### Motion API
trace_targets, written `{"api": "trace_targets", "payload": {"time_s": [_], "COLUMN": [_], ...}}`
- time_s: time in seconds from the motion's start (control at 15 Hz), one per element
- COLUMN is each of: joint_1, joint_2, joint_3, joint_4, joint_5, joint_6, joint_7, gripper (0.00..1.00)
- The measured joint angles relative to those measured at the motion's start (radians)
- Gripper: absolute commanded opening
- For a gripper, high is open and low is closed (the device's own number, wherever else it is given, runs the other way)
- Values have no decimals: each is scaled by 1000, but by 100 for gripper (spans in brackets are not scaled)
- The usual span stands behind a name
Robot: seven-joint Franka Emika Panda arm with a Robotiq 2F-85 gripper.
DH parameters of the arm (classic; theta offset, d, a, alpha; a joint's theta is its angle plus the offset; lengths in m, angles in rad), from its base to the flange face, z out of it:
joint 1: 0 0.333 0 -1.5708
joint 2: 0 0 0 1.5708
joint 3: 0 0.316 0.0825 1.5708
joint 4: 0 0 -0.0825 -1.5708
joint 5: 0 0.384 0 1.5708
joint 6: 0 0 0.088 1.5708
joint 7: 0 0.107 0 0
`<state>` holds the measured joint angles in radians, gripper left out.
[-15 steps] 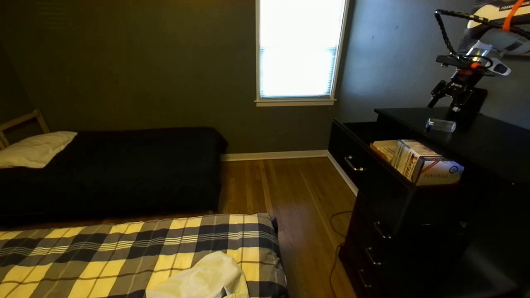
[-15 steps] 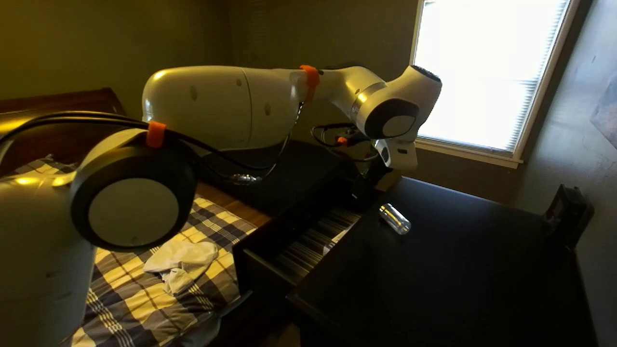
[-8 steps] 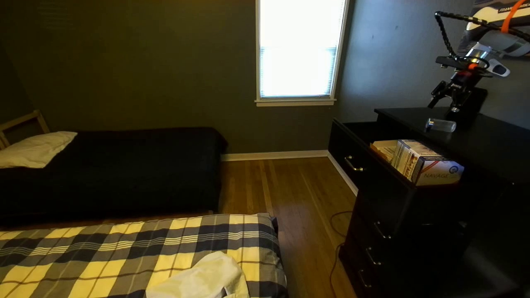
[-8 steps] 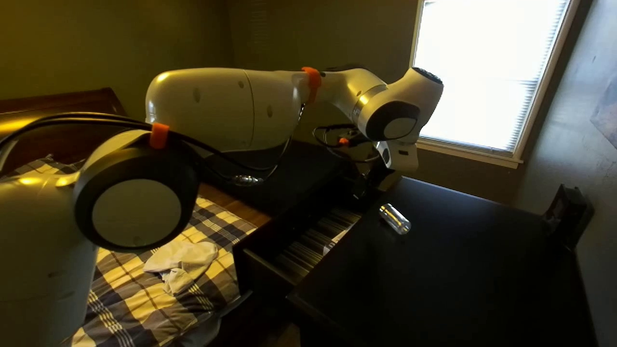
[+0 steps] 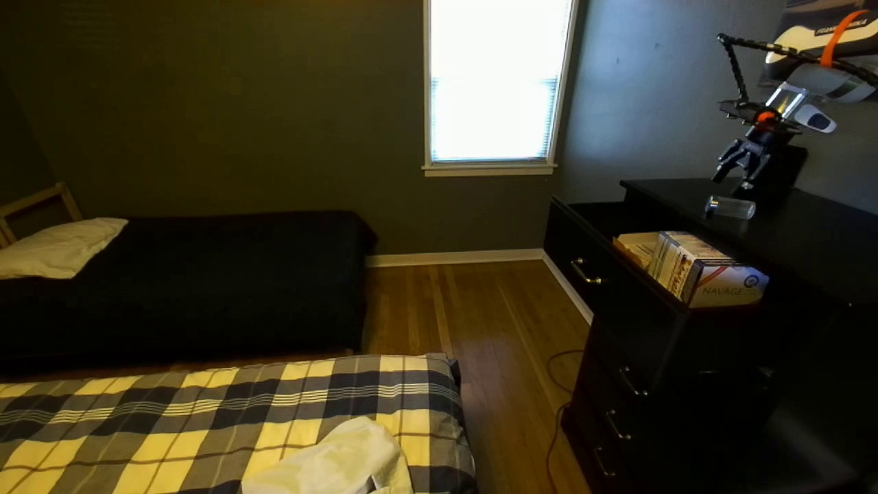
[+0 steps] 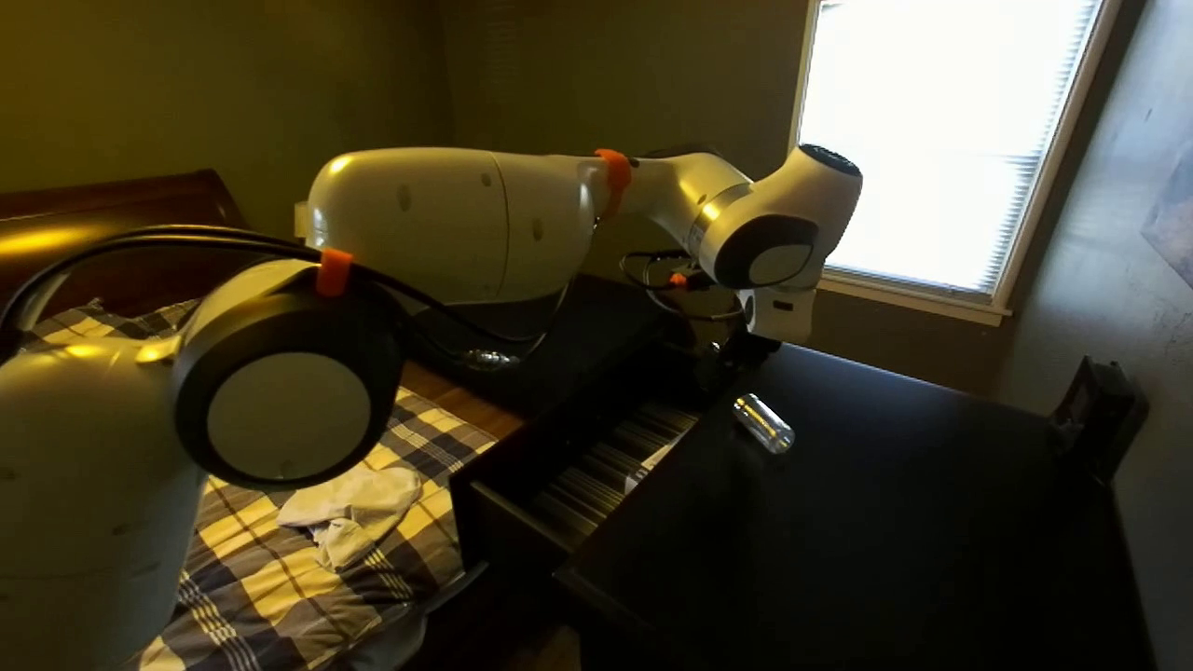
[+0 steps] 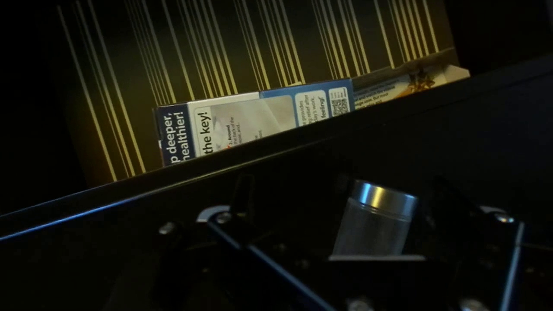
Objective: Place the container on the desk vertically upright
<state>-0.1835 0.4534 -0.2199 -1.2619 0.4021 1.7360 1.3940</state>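
The container is a small clear jar with a shiny metal lid. It lies on its side on the black desk (image 5: 816, 237), near the open drawer, in both exterior views: container (image 5: 732, 208), container (image 6: 764, 424). The desk top also shows here (image 6: 895, 522). My gripper (image 5: 732, 181) is open and empty, pointing down above the desk and apart from the container. In the wrist view the container (image 7: 375, 229) shows between the spread fingers of the gripper (image 7: 343, 190); the gripper body hides its lower end. In an exterior view the fingers are mostly hidden behind the wrist.
The top drawer (image 5: 610, 288) stands open and holds a white Navage box (image 5: 727, 287) and other boxes. A dark device (image 6: 1100, 419) stands on the desk by the wall. A plaid bed (image 5: 206, 425) and a dark-covered bed (image 5: 240, 281) are nearby.
The arm has come down, and my gripper is lower and closer to the container, with the wrist slightly turned. The container has not moved.
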Motion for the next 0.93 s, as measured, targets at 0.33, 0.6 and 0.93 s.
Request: {"api": "trace_targets", "payload": {"time_s": [0.33, 0.6, 0.93], "joint_1": [11, 23, 25], "joint_2": [30, 46, 60], "joint_3": [-9, -13, -14], "joint_4": [4, 4, 5], "joint_5": [-28, -82, -120], "joint_6": [86, 126, 131], "joint_7": [109, 158, 178], "gripper": [100, 100, 100]}}
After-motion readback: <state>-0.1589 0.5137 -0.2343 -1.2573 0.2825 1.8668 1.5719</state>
